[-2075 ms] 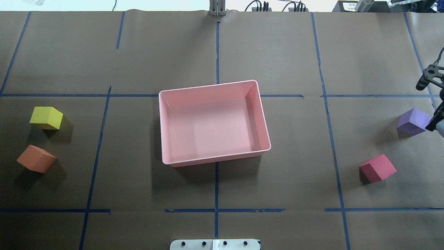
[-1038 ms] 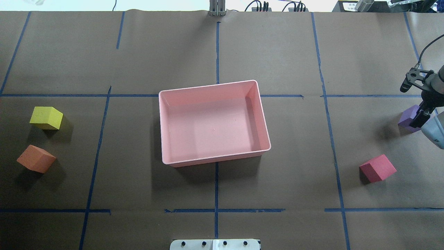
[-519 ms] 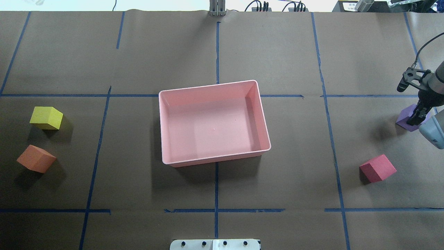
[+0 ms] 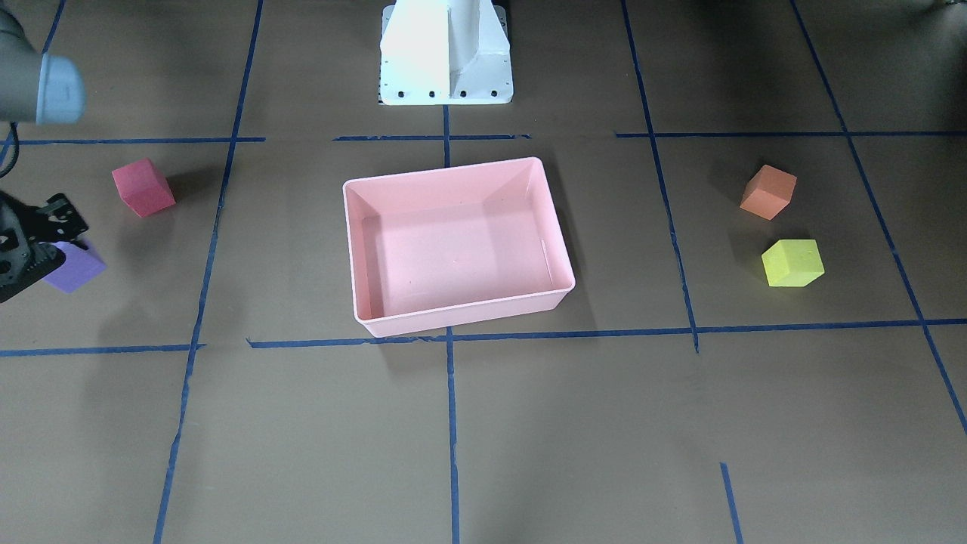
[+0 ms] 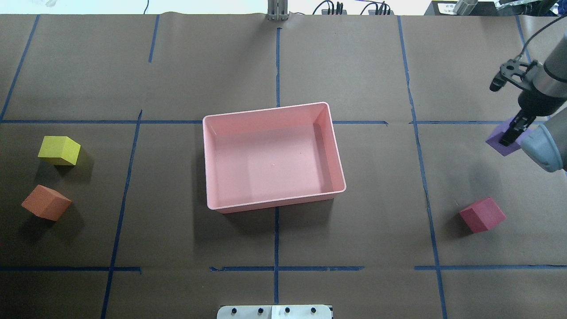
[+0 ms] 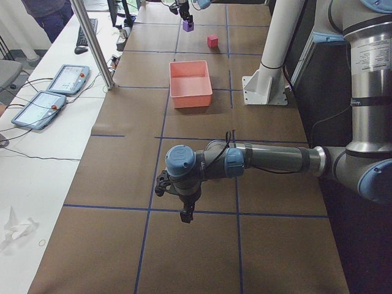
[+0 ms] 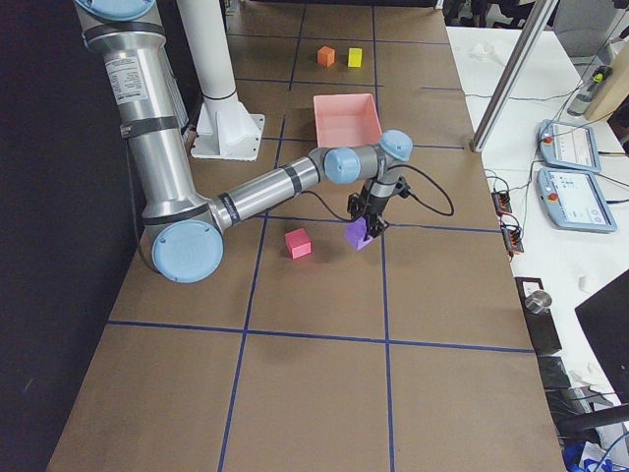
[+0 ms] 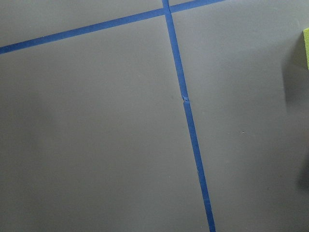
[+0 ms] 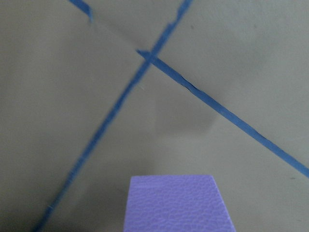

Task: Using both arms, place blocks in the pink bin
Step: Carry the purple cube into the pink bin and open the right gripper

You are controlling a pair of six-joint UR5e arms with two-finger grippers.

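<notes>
Currently the right hand point(image 5: 506, 140) grips one purple block point(image 5: 495, 142); three other blocks point(image 5: 59, 150) point(image 5: 46, 202) point(image 5: 483, 215) lie outside the single pink bin point(image 5: 266, 111).

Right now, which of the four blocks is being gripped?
The purple block, between the jaws of the right arm; the red, orange and yellow-green blocks sit untouched on the table.

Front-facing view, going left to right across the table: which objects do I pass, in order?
small purple foam cube → small red foam cube → shallow light-pink plastic bin → small orange foam cube and small yellow-green foam cube, which overlap sideways, so the order between them is unclear.
</notes>
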